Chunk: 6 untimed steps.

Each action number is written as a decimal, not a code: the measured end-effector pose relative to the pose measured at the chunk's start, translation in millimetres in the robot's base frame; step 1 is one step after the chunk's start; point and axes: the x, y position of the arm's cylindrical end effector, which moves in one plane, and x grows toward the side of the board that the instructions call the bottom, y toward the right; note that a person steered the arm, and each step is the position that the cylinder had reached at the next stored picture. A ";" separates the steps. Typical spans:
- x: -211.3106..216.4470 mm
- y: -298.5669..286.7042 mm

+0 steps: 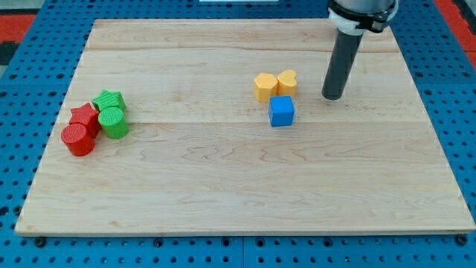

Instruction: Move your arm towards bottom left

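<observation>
My tip (332,97) rests on the wooden board (238,186) at the upper right, just right of a yellow heart block (287,82). A yellow hexagon block (265,87) touches the heart on its left. A blue cube (281,111) sits just below them, to the lower left of my tip. At the view's left there is a cluster: a green star (109,100), a green cylinder (114,122), a red star (85,117) and a red cylinder (78,139), all touching or nearly so.
The board lies on a blue perforated surface (22,246). The rod's dark shaft rises to a black-and-white mount (361,13) at the view's top right.
</observation>
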 end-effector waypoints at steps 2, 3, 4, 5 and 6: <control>-34.8 23.9; -115.5 110.3; -181.4 173.0; -197.0 158.5; -193.8 76.5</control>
